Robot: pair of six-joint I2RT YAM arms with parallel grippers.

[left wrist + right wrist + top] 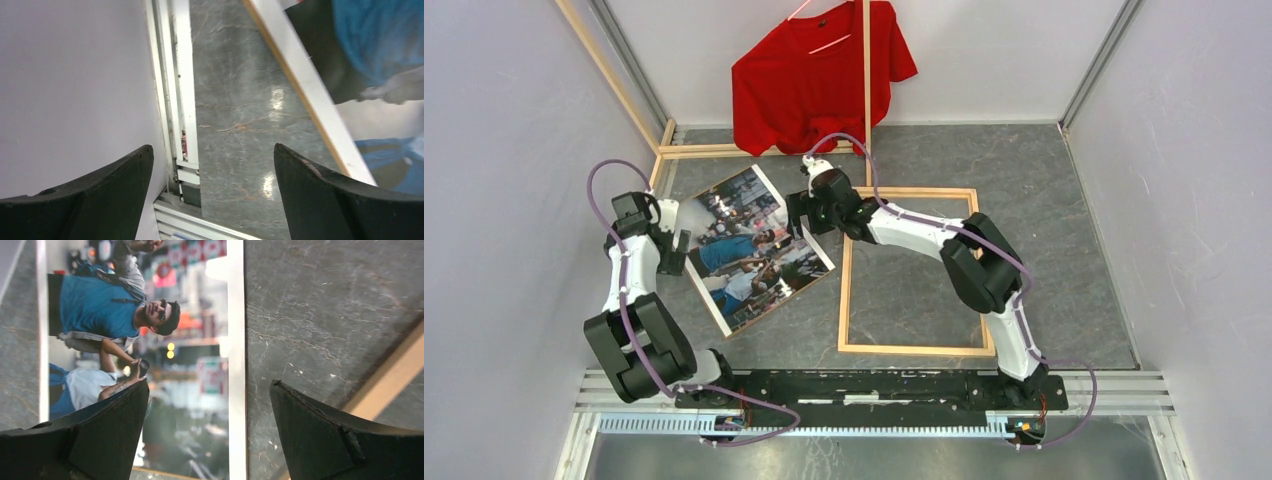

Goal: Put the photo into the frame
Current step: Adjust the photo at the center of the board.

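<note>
The photo [749, 245], a glossy print of people with a white border, lies face up and turned on the grey table, left of the frame [911, 270]. The frame is a light wood rectangle lying flat. My right gripper [802, 215] is open above the photo's right edge, one finger over the print, the other over bare table; the photo [150, 340] and a frame strip [390, 380] show below it. My left gripper [676, 252] is open at the photo's left edge, over bare table, with the photo's border [320, 100] to its right.
A red shirt [819, 75] on a hanger hangs at the back wall. Loose light-wood slats [724, 150] lie and lean at the back left. Enclosure walls stand close on both sides. An aluminium rail [175, 100] runs by the left wall.
</note>
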